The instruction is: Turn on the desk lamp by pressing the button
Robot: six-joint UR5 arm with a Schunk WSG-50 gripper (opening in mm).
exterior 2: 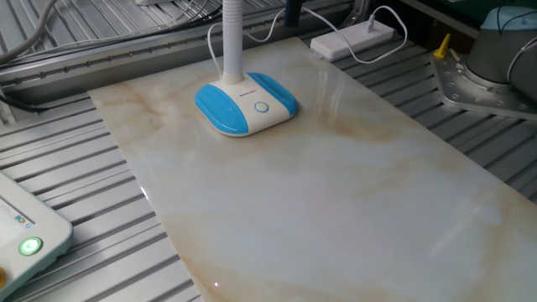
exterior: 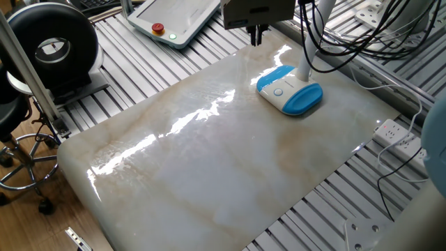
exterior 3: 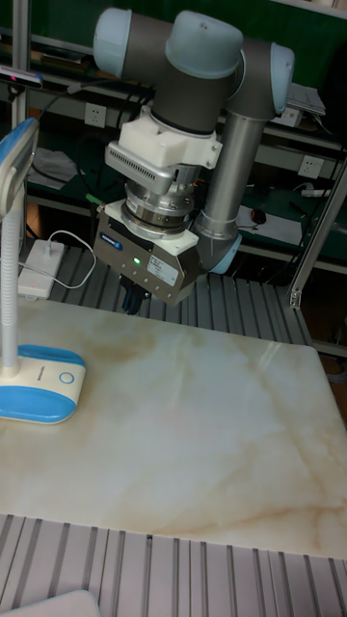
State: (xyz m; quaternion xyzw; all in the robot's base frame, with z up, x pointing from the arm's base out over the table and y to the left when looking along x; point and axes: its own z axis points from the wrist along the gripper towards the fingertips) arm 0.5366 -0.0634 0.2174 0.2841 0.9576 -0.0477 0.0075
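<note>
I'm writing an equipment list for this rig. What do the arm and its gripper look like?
The arm is a silver-grey tube with dark grey joints and pale blue end caps. A silver metal ring sits above the boxy silver-grey gripper, which carries a small green light, a blue logo and a white label. Its jaws are dark. Black cables hang nearby.

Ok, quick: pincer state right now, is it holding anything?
Pincer: holding nothing, up off the table, clear of the lamp; nearly shut.
</note>
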